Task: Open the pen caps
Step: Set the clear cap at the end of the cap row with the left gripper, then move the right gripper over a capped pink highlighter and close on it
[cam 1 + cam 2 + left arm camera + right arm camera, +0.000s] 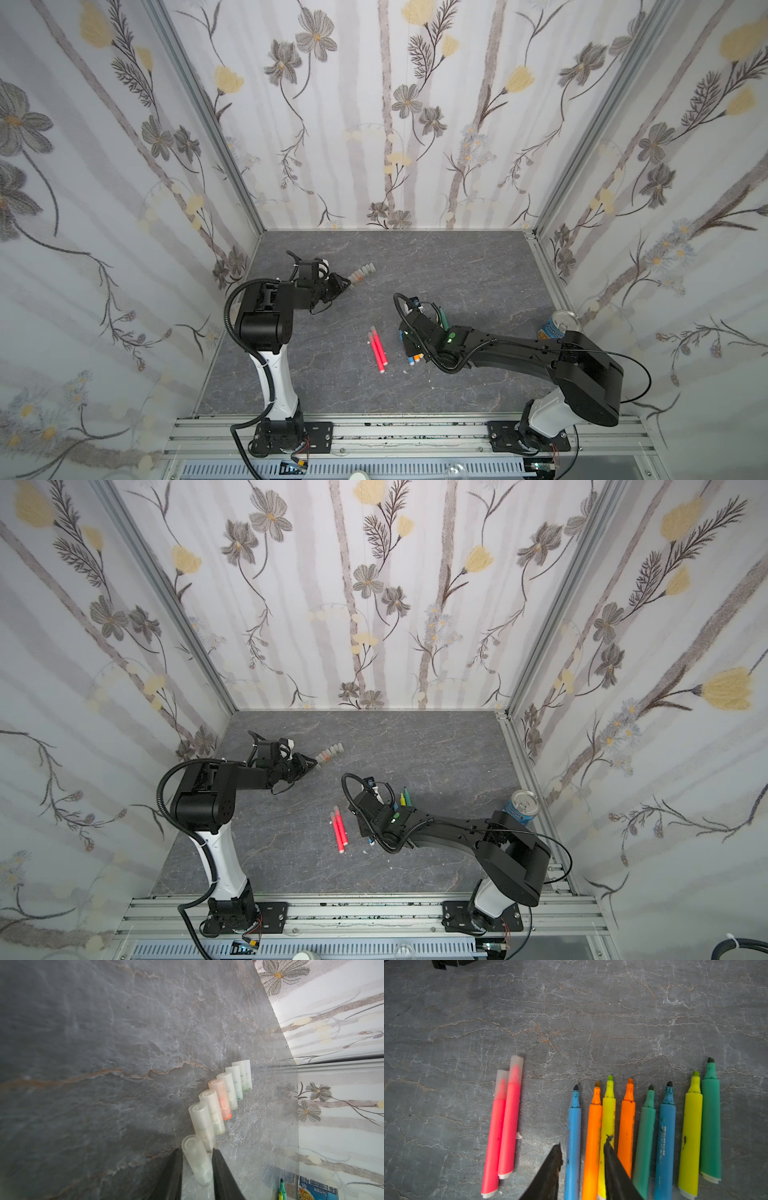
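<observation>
1. The left claw (197,1150) is down at the near end of a slanted row of loose caps (363,272), which lies in the left half of the bench (457,266), towards its far edge. Its two black fingers stand either side of the end cap (197,1165), close against it. We cannot tell whether they are pinching it or have let it go.
2. The right claw (583,1151) is spread and holds nothing. It hangs over a row of uncapped pens (645,1136), with the blue and orange barrels showing between its fingers.
3. We judge the task nearly done: only the two pink pens (378,347) wear their fitted caps (508,1078).
4. That pair lies side by side and touching, about mid-bench and a little towards the near edge. It is just beside the uncapped row, on the side facing the left edge.
5. The pair's long axes run roughly from near edge to far edge, slightly slanted, with the capped ends pointing to the far edge.
6. The right claw is much the nearer and needs only a short sideways shift towards the left edge. The left claw is well apart, towards the far-left corner.
7. We would have one claw hold a barrel across its axis while the other pulls the cap along it, towards the far edge.
</observation>
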Motion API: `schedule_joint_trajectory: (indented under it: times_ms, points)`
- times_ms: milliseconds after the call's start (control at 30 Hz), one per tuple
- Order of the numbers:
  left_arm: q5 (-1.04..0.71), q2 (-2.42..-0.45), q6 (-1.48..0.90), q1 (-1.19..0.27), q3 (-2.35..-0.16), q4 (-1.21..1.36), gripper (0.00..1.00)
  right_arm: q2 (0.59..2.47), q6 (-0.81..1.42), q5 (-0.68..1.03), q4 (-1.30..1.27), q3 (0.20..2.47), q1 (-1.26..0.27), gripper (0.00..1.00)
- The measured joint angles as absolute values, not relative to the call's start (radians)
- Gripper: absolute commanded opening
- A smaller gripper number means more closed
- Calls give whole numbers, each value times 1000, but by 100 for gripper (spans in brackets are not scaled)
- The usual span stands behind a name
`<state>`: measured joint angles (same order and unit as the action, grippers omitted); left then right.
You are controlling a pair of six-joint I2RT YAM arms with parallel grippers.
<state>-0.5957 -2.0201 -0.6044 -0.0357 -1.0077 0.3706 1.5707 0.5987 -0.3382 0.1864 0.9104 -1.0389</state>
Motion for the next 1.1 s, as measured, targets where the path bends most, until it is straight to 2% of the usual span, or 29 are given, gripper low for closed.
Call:
schedule_joint_trajectory:
  times_ms: [300, 467, 867, 1100]
  points:
    - [-581, -1945, -610, -33, -945, 373, 29, 1574, 605, -312, 158, 896, -1048, 35]
    - [-582, -1870, -630, -34, -877, 390, 30, 1640, 610, -294, 136, 911, -1062, 35]
    - [-597, -1631, -646, -34, -730, 391, 31, 1761, 609, -266, 173, 1069, -1096, 36]
    - [-607, -1578, -643, -49, -712, 385, 32, 1837, 600, -255, 214, 1154, -1103, 36]
